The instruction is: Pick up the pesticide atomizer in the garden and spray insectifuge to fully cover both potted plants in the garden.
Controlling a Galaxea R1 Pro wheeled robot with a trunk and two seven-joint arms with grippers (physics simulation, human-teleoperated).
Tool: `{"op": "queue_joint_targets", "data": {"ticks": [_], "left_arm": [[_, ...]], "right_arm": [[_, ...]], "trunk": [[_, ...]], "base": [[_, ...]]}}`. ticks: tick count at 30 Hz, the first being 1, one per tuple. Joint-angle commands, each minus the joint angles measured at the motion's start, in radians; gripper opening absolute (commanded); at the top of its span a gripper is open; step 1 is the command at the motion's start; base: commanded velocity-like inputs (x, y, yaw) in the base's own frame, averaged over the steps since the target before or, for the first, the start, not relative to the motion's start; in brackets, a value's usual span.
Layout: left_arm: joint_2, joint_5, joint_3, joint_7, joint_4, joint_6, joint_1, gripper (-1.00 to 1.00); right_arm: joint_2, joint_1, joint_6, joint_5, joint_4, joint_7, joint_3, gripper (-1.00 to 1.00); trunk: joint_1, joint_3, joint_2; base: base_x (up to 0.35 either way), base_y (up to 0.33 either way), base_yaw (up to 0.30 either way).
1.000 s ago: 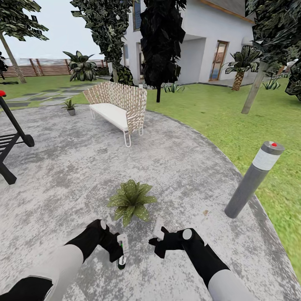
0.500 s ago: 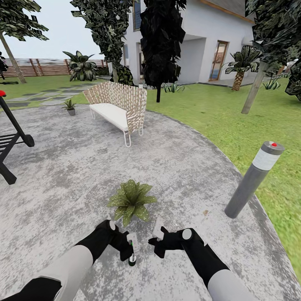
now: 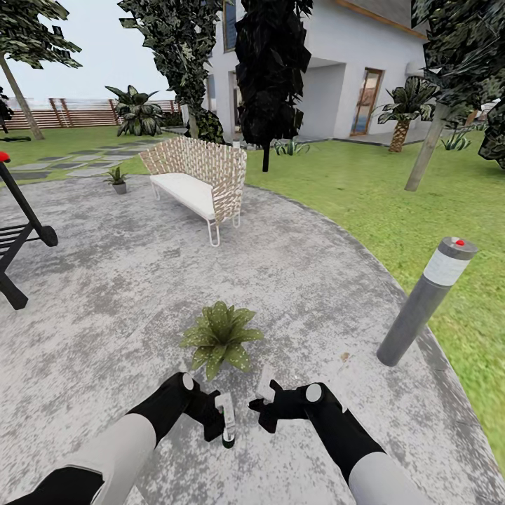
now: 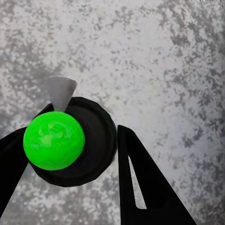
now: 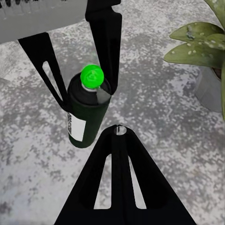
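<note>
My left gripper [image 3: 226, 421] holds the pesticide atomizer [image 5: 87, 110]; right gripper [image 3: 263, 393] is closed. The nozzle may miss the potted plant [image 3: 219, 337].

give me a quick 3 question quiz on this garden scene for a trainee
1. True or false: the pesticide atomizer sits between the fingers of the left gripper.
2. Multiple choice: the nearer potted plant stands on A) lawn B) grey paving C) the wicker bench.
3. Fill in: the atomizer's round top is coloured ____.

Key
1. True; the right wrist view shows dark fingers on either side of its body.
2. B; it stands on the paving, just ahead of both grippers.
3. Green.
</note>
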Motion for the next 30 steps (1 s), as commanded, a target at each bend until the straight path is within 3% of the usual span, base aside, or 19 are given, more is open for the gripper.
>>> {"op": "queue_joint_targets", "data": {"ticks": [1, 8, 11, 14, 30], "left_arm": [[-0.004, -0.003, -0.001, -0.003, -0.002, 0.002, 0.0, -1.0], [-0.026, 0.0, -0.001, 0.003, -0.002, 0.001, 0.0, -1.0], [-0.026, 0.055, -0.002, 0.003, -0.002, -0.001, 0.0, -1.0], [-0.027, 0.074, -0.002, 0.003, -0.002, -0.002, 0.0, -1.0], [-0.029, 0.079, -0.002, -0.007, -0.002, -0.008, 0.001, -1.0]], "right_arm": [[0.0, 0.0, -0.001, 0.007, -0.002, 0.003, -0.001, -1.0], [0.0, 0.0, -0.001, 0.007, 0.0, 0.003, -0.001, -1.0], [0.0, 0.0, -0.001, 0.007, 0.0, 0.003, 0.0, -1.0], [0.0, 0.0, -0.001, 0.007, 0.0, 0.003, 0.0, -1.0], [0.0, 0.0, -0.002, 0.008, 0.0, 0.003, 0.001, -1.0]], "trunk": [[0.0, -0.001, 0.0], [0.0, -0.001, 0.0], [0.0, -0.001, 0.0], [0.0, -0.001, 0.0], [0.0, -0.001, 0.0]], "base": [[0.0, 0.0, 0.0], [0.0, 0.0, 0.0], [0.0, 0.0, 0.0], [0.0, 0.0, 0.0], [0.0, 0.0, 0.0]]}}
